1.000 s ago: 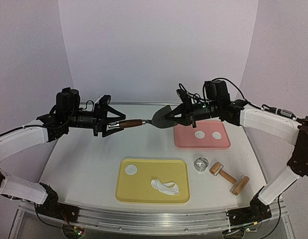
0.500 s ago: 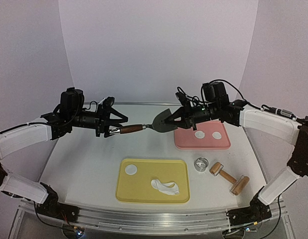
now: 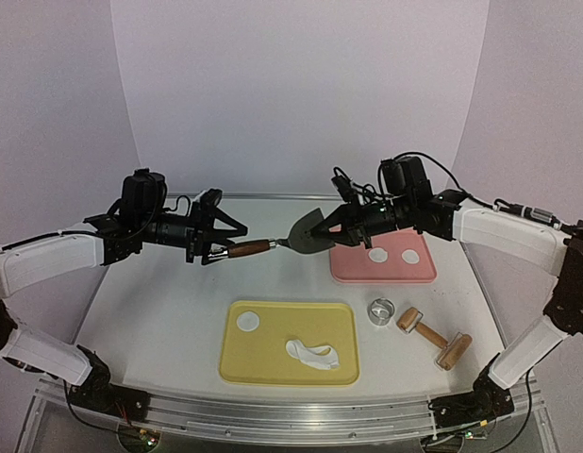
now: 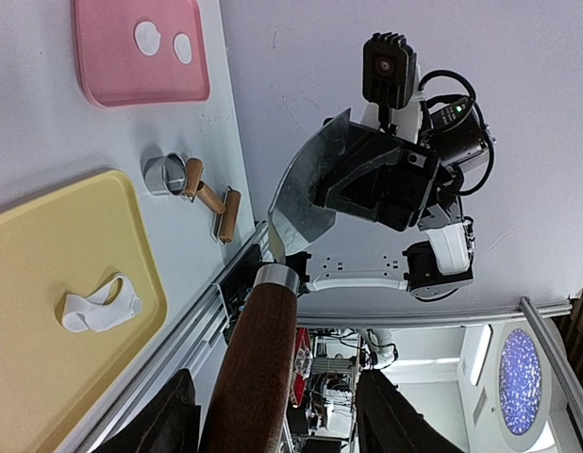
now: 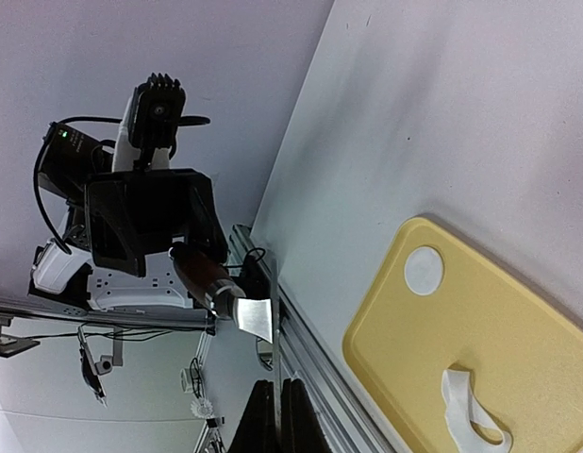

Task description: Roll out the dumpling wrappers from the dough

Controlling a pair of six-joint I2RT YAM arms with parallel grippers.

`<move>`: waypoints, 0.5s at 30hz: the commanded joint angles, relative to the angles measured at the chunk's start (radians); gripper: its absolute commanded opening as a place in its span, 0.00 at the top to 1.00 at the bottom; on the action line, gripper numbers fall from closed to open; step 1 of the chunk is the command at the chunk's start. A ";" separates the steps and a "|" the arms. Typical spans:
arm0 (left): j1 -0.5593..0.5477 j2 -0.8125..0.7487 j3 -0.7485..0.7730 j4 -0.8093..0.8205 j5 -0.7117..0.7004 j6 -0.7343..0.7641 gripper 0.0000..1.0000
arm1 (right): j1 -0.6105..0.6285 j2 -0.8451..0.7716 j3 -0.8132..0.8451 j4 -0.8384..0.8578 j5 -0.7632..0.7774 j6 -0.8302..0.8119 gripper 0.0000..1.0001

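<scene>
A spatula hangs in the air between both arms, its metal blade (image 3: 308,231) to the right and its wooden handle (image 3: 246,247) to the left. My right gripper (image 3: 337,226) is shut on the blade, seen edge-on (image 5: 274,330) between its fingers. My left gripper (image 3: 216,247) is open around the handle (image 4: 258,368), which rests against one finger with a gap to the other. One round dumpling wrapper (image 3: 247,322) lies on the yellow board (image 3: 273,373), beside an irregular scrap of dough (image 3: 312,354). Two wrappers (image 3: 377,255) (image 3: 410,256) sit on the pink tray (image 3: 353,269).
A metal ring cutter (image 3: 381,310) stands right of the yellow board. A wooden rolling pin (image 3: 433,338) lies beside it near the front right. The table's aluminium front rail (image 3: 291,415) runs between the arm bases.
My left arm has reached further right along the handle, and its end has sunk a little. The right gripper has kept hold of the blade, nearly still.
</scene>
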State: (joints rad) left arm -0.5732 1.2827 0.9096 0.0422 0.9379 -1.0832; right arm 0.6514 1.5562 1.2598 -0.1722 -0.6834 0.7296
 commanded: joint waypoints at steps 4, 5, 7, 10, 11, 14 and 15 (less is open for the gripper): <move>-0.013 -0.033 0.002 0.125 0.009 -0.052 0.36 | 0.007 -0.015 -0.044 0.057 0.097 0.032 1.00; -0.013 -0.037 -0.011 0.150 0.010 -0.068 0.34 | 0.007 -0.016 -0.057 0.084 0.095 0.053 1.00; -0.013 -0.042 -0.021 0.148 0.008 -0.068 0.28 | 0.007 -0.016 -0.089 0.152 0.095 0.104 1.00; -0.013 -0.053 -0.030 0.144 0.003 -0.066 0.24 | 0.007 -0.009 -0.109 0.217 0.087 0.145 1.00; -0.013 -0.054 -0.031 0.136 0.004 -0.063 0.23 | 0.007 -0.006 -0.112 0.233 0.085 0.156 1.00; -0.013 -0.054 -0.026 0.102 0.009 -0.044 0.18 | 0.007 -0.008 -0.119 0.253 0.089 0.167 1.00; -0.013 -0.055 -0.029 0.098 0.011 -0.040 0.16 | 0.008 -0.008 -0.117 0.253 0.088 0.167 1.00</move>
State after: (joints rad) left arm -0.5732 1.2743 0.8673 0.0978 0.9112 -1.1271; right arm 0.6601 1.5551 1.1419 -0.0105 -0.6647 0.8593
